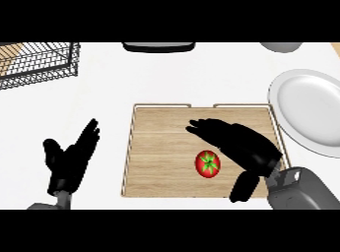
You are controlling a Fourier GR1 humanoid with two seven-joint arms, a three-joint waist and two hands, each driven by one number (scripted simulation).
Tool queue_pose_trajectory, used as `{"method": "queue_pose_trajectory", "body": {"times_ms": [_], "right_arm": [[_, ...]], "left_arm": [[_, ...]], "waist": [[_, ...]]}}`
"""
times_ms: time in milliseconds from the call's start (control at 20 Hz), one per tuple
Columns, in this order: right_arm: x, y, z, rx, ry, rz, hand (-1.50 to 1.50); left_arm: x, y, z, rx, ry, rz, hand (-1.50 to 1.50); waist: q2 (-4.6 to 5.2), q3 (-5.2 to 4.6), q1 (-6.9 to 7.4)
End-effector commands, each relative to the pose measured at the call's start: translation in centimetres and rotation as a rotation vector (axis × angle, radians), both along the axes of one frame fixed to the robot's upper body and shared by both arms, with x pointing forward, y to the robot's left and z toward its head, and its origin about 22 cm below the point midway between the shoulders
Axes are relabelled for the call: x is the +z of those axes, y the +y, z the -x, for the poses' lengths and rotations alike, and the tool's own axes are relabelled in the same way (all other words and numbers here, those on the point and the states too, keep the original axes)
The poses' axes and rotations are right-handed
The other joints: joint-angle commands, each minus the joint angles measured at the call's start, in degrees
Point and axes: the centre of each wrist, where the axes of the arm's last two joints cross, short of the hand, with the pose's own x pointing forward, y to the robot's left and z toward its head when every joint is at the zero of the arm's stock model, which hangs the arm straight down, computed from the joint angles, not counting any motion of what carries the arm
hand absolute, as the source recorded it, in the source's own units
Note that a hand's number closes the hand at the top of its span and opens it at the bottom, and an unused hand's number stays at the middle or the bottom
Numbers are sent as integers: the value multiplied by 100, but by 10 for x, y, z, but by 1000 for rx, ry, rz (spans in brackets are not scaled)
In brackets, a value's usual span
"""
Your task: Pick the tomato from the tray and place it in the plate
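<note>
The tomato (209, 163) is seen lying in the wooden tray (158, 147), its green stalk end turned upward. The right hand (238, 142) is spread open just beside it, fingers straight. The white plate (318, 113), holding nothing, is set right of the tray on the desk (201, 74), and the left hand (70, 157) is held open left of the tray.

A round red tomato (209, 163) shows a green star-shaped stem mark on top. It lies on a light tan wooden tray (158, 147) with fine grain lines and a pale rim. The round plate (322, 112) is glossy light grey. The countertop (201, 78) is white. The wire basket (27, 64) is black. Both hands, left (69, 160) and right (238, 142), are black, on grey forearms.
</note>
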Motion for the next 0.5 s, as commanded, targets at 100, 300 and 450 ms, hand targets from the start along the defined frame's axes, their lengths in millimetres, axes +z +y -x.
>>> {"method": "queue_pose_trajectory", "body": {"times_ms": [100, 300, 450], "right_arm": [[-17, 7, -17, -17, -21, 53, -150], [-7, 28, -15, -3, -4, 66, -150], [-30, 15, -11, -5, -2, 77, -150]], "left_arm": [[2, 12, -2, 0, 36, -3, 0], [-20, -5, 7, 1, 68, 9, 0], [-11, -21, 12, 0, 41, 11, 0]], "waist": [[27, -28, 11], [26, -30, -8], [24, -28, -2]]}}
